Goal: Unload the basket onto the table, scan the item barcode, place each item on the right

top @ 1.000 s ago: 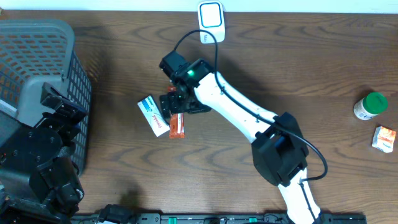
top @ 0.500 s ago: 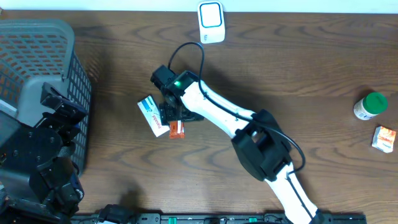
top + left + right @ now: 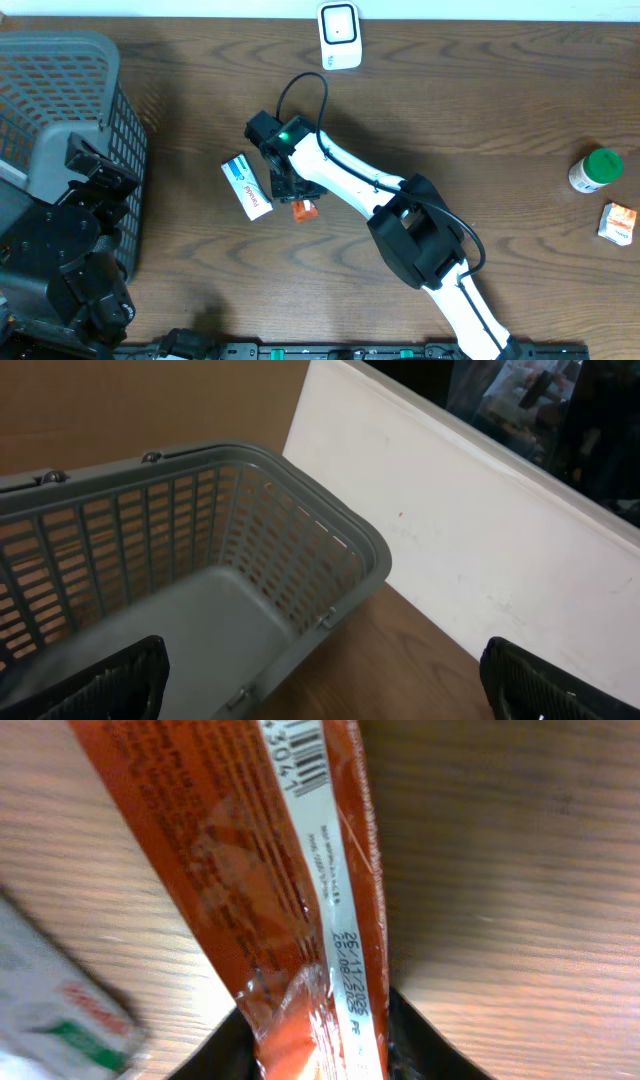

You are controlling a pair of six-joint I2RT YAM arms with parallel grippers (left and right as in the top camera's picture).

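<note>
Observer: Packet first. The orange packet (image 3: pixel 304 210) sits centre-left on the table (image 3: pixel 500 110), under the tip of the right hand (image 3: pixel 292 190). It is tilted, with a clear gap between it and the white-and-blue box (image 3: pixel 246 187). Cannot tell whether it rests on the wood or is lifted off it.

Recorder: And a second ago?

Observer: It lay straight, just beside the box's right edge. The right hand hung above it on the scanner side with its fingers spread. Half a second ago the hand had come down over it, and only the packet's lower end showed. Since then the packet has shifted right and turned. The arm's elbow has swung left.

Recorder: Grip?

Observer: In the right wrist view both dark fingers (image 3: pixel 225 1050) press against the packet's near end, pinching it. The barcode (image 3: pixel 300 760) and the printed date strip face the camera.

Recorder: Left side?

Observer: The left hand (image 3: pixel 320 690) is spread wide and aimed at the grey basket (image 3: pixel 330 540). From overhead that arm sits in the same place in all three frames.

Recorder: Anything else?

Observer: The scanner (image 3: pixel 339 36) is at the far edge, well apart from the packet, and has not moved. The white-and-blue box has not moved either. The green-capped bottle (image 3: pixel 596 168) and the small orange-and-white box (image 3: pixel 619 222) are near each other at the right edge, as before.
</note>
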